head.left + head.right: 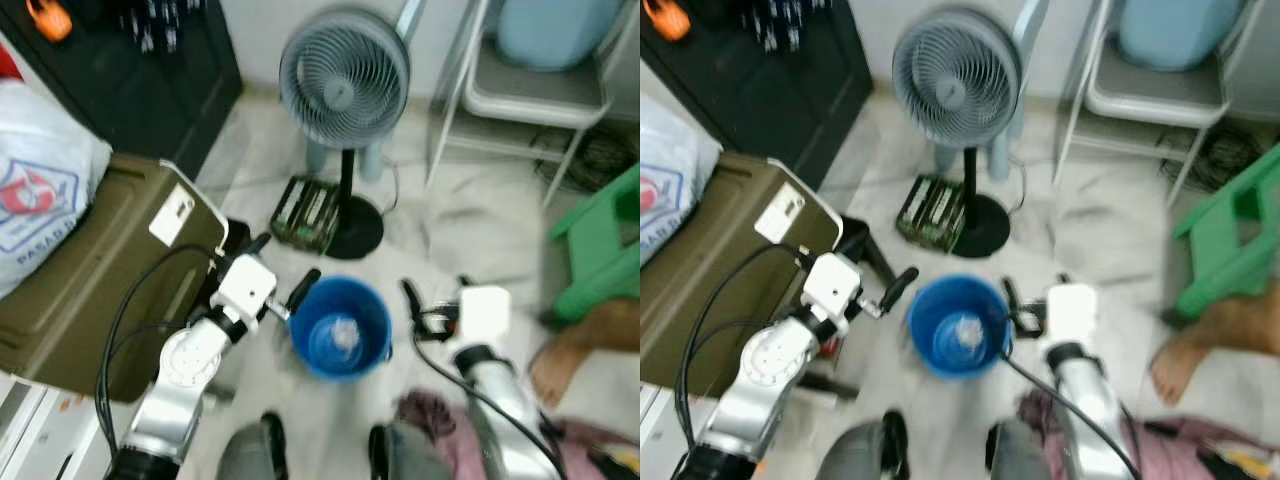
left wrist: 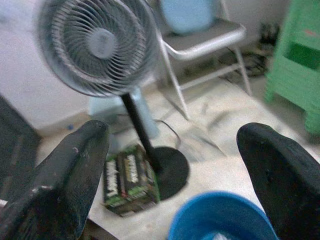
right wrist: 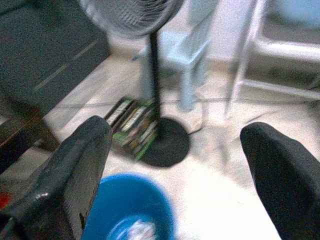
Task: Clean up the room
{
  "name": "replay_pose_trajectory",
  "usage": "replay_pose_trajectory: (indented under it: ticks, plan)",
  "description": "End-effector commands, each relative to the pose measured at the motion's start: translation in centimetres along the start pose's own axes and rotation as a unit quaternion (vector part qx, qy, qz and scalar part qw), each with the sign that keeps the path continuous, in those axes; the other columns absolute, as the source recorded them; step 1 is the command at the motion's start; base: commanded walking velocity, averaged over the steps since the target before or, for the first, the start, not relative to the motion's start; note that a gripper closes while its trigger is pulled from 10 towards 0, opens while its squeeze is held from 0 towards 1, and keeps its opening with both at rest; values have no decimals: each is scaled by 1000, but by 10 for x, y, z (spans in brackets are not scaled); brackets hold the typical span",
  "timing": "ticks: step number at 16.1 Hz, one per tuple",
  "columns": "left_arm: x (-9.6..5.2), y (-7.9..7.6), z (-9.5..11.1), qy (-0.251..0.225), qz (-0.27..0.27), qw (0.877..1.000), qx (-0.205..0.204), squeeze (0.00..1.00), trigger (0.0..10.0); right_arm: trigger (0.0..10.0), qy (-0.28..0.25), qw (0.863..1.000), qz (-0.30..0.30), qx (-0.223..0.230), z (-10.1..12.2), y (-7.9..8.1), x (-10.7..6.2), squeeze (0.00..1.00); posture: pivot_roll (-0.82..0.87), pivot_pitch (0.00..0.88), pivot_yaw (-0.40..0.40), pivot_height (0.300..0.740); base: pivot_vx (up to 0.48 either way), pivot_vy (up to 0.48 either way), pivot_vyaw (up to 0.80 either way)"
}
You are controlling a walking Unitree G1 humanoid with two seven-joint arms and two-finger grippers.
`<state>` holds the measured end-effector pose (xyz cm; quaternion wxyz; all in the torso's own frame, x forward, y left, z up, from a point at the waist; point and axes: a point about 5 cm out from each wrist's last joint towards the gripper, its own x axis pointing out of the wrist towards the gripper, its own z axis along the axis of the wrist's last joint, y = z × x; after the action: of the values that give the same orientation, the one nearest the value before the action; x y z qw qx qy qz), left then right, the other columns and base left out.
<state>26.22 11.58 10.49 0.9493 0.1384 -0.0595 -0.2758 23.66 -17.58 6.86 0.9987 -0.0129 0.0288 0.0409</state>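
Blue bucket (image 1: 340,328) on pale floor (image 1: 470,225), between left tool (image 2: 170,175) and right tool (image 3: 175,175), both spread wide, holding nothing. Just beyond: fan base (image 1: 353,228) touching green box (image 1: 307,212) (blurred). Olive case (image 1: 95,270) crowding left tool's outer side.

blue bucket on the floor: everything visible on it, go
The round blue plastic bucket stands upright and open-topped on the pale floor, just in front of the pedestal fan's black round base. Something pale and crumpled, too blurred to identify, lies at its bottom. It sits between the left gripper and right gripper, both open; contact is unclear.
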Motion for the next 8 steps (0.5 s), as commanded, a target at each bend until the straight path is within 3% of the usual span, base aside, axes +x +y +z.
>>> replay_pose_trajectory:
  ticks: [1, 2, 3, 4, 6, 8]
  plan:
    - [-6, 4, -6, 15, 27, 1000, -3, 0, 10000, 10000, -8, 999, -20, 25, 5, -2, -6, 1000, -118, 36, 59, 740, 0, 0, 0]
    - [-10, 6, -8, 24, 58, 998, -9, 0, 10000, 10000, -12, 999, -34, 23, 9, -6, -9, 1000, -134, 22, 54, 740, 0, 0, 0]
    - [-18, 8, -10, 28, 78, 997, -8, 0, 10000, 10000, -12, 999, -43, 14, 12, -8, -11, 133, -139, 18, 54, 740, 0, 0, 0]
    - [-26, 8, -13, 37, 88, 995, -9, 0, 10000, 10000, -8, 999, -44, 19, 13, -10, -13, 0, -139, 14, 52, 740, 0, 0, 0]
    - [-36, 5, -20, 52, 100, 994, -8, 0, 10000, 10000, 3, 1000, -28, 4, 11, -7, -12, 0, -124, 8, 42, 740, 0, 0, 0]
    - [-40, 4, -21, 60, 123, 991, -7, 0, 10000, 10000, 11, 1000, -16, 17, 7, 6, -14, 0, -96, 13, 26, 740, 0, 0, 800]
